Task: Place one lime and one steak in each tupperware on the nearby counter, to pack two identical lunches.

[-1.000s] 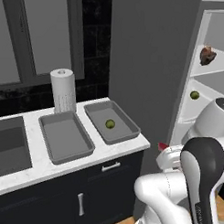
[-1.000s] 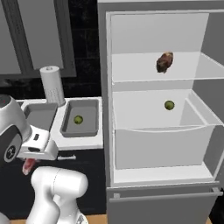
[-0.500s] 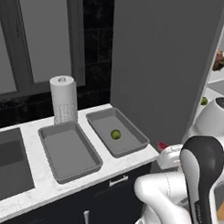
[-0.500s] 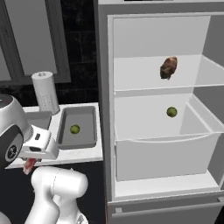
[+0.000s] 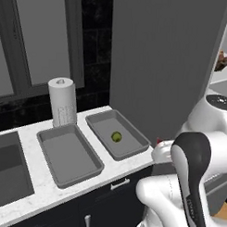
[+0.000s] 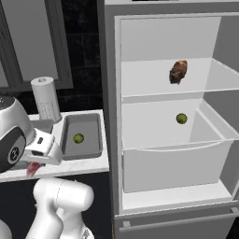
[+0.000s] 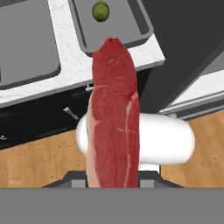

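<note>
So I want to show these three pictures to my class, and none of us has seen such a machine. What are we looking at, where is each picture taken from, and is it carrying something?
It is a computer-rendered kitchen with a white robot arm on a base that can drive. Two pictures come from cameras on that base, behind the arm to its left and right. The third looks along the hand itself. On the counter lie two grey tupperware trays: the left tray has nothing in it, the right tray holds a lime. A paper towel roll stands behind them. The open fridge holds another lime and a brown steak. The pincer is shut on a raw red steak.
</note>
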### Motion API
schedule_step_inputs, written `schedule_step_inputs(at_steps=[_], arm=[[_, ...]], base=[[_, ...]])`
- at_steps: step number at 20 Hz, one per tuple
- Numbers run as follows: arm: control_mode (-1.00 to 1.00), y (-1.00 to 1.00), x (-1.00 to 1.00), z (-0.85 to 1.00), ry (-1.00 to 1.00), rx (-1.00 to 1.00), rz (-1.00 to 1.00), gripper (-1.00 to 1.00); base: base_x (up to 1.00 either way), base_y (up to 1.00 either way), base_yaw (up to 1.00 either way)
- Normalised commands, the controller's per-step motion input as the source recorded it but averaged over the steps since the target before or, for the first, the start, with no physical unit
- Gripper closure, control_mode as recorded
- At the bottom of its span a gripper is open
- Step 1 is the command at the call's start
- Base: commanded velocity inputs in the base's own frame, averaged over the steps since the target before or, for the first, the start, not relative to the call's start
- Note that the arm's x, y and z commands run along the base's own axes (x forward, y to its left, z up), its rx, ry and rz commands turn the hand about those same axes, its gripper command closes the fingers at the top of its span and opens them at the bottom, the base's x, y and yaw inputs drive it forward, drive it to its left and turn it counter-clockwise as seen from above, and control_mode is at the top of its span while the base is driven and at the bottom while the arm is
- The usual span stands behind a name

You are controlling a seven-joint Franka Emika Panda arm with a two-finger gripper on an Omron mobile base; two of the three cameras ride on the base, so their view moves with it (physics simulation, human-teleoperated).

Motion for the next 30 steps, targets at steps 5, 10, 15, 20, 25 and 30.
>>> schedule_step_inputs(at_steps=[5,10,15,20,25,30], arm=[[-1.00,0.20,0.43,0.00,0.01,-0.02,-0.13,1.00],[-1.00,0.00,1.00,-0.39,0.00,-0.08,-0.10,1.00],[-1.00,0.00,1.00,-0.56,0.00,-0.02,-0.06,1.00],[-1.00,0.00,1.00,-0.37,0.00,0.00,-0.02,1.00],[-1.00,0.00,1.00,0.00,0.00,0.00,0.00,1.00],[-1.00,0.13,0.98,0.00,-0.03,0.00,0.08,1.00]], base=[[0.00,0.00,0.00],[0.00,0.00,0.00],[0.00,0.00,0.00],[0.00,0.00,0.00],[0.00,0.00,0.00],[0.00,0.00,0.00]])
